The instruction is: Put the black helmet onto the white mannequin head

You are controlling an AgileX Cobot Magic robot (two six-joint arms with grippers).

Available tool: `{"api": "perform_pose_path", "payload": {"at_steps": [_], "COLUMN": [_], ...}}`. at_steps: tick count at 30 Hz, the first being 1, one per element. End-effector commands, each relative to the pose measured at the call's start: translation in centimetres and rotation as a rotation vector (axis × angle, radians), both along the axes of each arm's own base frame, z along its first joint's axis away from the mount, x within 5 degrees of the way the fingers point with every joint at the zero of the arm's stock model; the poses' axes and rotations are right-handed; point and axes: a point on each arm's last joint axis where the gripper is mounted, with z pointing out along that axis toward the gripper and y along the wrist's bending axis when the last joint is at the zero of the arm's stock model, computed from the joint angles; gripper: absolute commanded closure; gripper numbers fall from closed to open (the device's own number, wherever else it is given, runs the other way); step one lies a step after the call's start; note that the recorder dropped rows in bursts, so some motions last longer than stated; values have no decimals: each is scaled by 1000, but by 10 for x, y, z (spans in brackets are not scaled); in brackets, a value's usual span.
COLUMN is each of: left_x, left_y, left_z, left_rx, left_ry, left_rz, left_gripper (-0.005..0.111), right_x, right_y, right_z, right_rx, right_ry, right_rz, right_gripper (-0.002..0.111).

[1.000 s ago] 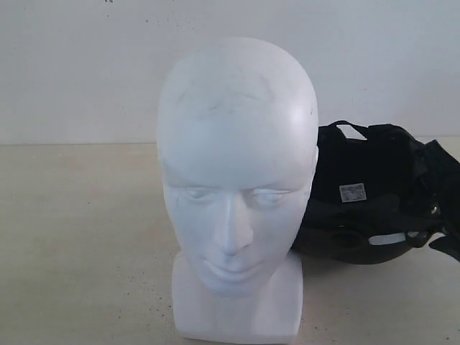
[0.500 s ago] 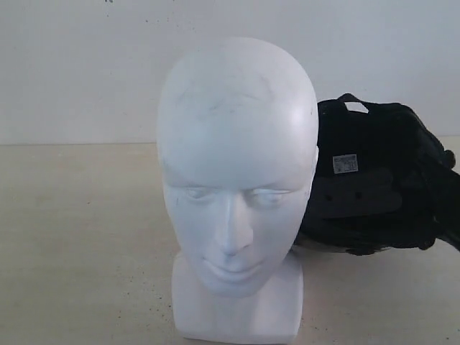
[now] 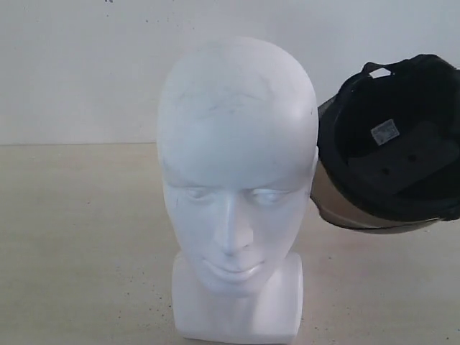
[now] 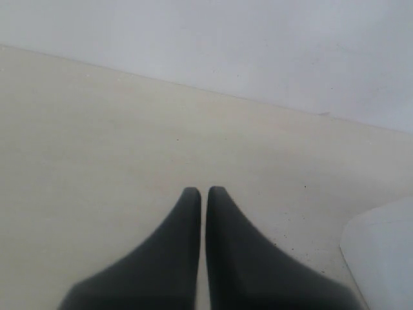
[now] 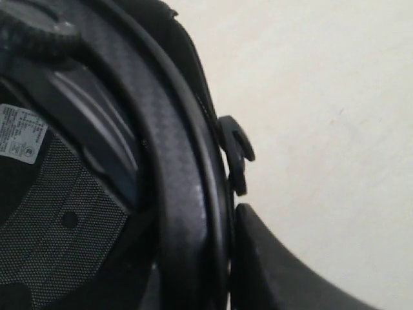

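The black helmet point(image 3: 392, 144) has left the table point(image 3: 79, 237)
It now hangs tilted beside the white mannequin head point(image 3: 236, 158), right fingers point(image 5: 271, 258) clamping its rim; left fingers point(image 4: 174, 258) pressed together, empty.

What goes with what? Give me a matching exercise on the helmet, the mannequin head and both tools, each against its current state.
Things:
1. black helmet
2. white mannequin head
3. left tool
4. right tool

States:
A. shut, holding nothing, above the table
B. standing upright on the table
C. clamped on the helmet's rim
D. in the air beside the head, tilted, padded inside showing

Pairs: 1-D, 2-B, 3-A, 4-C
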Motion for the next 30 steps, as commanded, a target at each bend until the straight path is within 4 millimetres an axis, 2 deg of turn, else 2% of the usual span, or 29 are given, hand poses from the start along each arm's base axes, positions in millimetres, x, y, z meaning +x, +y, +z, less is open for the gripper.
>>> {"api": "perform_pose_path", "payload": {"at_steps": [1,6,9,12,16,24,30], "left_x": [0,0,0,0,0,0,0], "left_y": [-1,-1,-1,-1,-1,-1,-1], "left_z": [-1,-1,-1,-1,-1,-1,-1], "left_rx": [-6,-6,-6,-6,-6,-6,-6], "left_ry": [-2,-2,-2,-2,-2,-2,-2], "left_rz": [-7,-7,-7,-7,-7,-7,-7], "left_gripper": [102,102,102,102,102,102,102], "right_x": [1,2,4,6,13,28,32], "right_y": [-21,-24,-23,-21,-7,34,34], "right_z": [36,40,33,27,20,-2,-8], "right_rx": [-167,-314,-389,-402,-441,-455,-470], "right_ry": [-55,-47,5,27,71,113,137], "right_rz": [89,225,360,414,580,754,772], "right_gripper": [108,108,108,108,108,108,108]}}
